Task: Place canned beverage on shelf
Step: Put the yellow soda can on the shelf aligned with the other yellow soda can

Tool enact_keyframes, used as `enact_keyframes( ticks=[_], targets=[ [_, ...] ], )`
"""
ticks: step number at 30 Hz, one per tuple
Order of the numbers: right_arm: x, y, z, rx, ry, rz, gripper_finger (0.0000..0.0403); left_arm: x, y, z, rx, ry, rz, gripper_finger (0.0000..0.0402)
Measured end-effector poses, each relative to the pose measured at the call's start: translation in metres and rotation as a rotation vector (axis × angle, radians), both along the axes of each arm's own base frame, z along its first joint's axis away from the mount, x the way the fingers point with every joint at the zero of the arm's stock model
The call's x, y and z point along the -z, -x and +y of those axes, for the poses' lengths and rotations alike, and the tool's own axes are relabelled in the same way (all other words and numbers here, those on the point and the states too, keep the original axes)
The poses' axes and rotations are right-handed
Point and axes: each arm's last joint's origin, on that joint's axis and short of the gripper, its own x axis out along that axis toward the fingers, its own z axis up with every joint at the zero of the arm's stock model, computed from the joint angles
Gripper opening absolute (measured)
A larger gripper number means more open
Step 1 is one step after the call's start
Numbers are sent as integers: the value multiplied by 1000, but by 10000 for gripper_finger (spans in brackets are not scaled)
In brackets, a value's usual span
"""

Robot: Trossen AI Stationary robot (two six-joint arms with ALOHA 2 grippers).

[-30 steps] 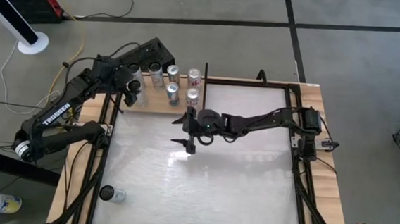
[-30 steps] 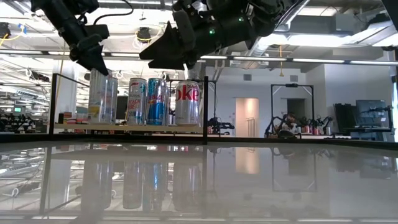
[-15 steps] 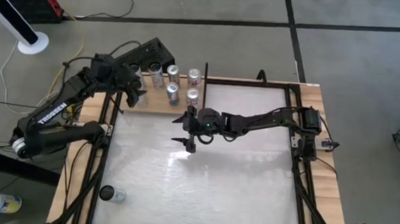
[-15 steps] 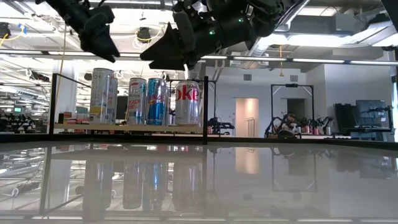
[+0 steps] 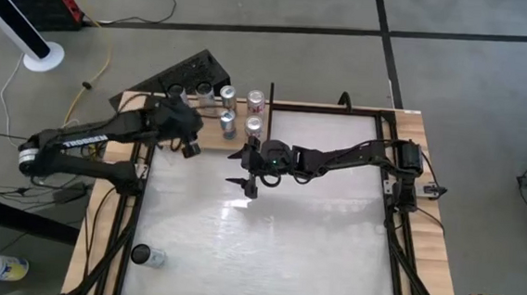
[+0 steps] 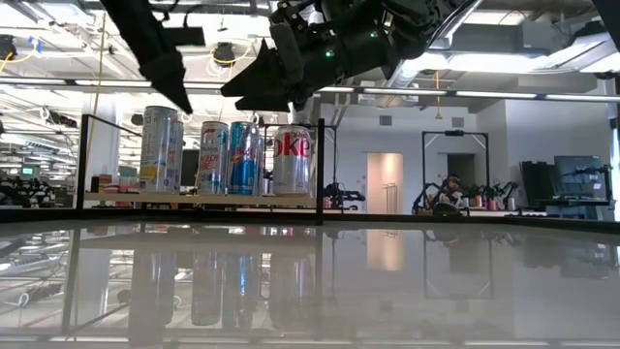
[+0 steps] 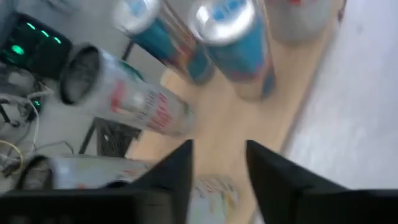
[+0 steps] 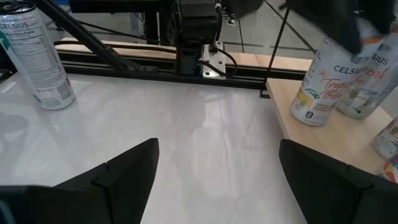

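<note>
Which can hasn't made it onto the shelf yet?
The lone can at the table's near-left corner, standing on the white tabletop. All the other cans are grouped on the wooden shelf at the far-left edge.

The dark two-finger left gripper point(image 5: 189, 145) sits at the end of a low, outstretched left arm, its fingers point(image 7: 177, 171) a narrow gap apart and holding nothing. The dark two-finger right gripper point(image 5: 244, 169) hangs over the table on an extended right arm, fingers point(image 8: 124, 171) spread wide, empty.
</note>
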Motion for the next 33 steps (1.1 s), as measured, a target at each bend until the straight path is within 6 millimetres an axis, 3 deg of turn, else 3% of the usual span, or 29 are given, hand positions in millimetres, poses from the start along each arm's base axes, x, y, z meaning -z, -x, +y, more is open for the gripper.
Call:
enact_keyframes(
  ticks=[4, 6, 16, 28, 33],
  targets=[
    [0, 0, 0, -1, 3, 0, 356, 16, -11, -5, 26, 28, 129, 28],
    [0, 0, 0, -1, 3, 1, 356, 22, -16, -7, 17, 0, 192, 11],
    [3, 1, 0, -10, 27, 32, 356, 43, -26, -10, -48, -80, 414, 0],
    [4, 2, -6, 4, 29, 43, 356, 49, -8, -14, -147, -26, 538, 0],
    [4, 2, -9, 10, 28, 43, 356, 47, -10, -20, -98, 30, 485, 0]
  ],
)
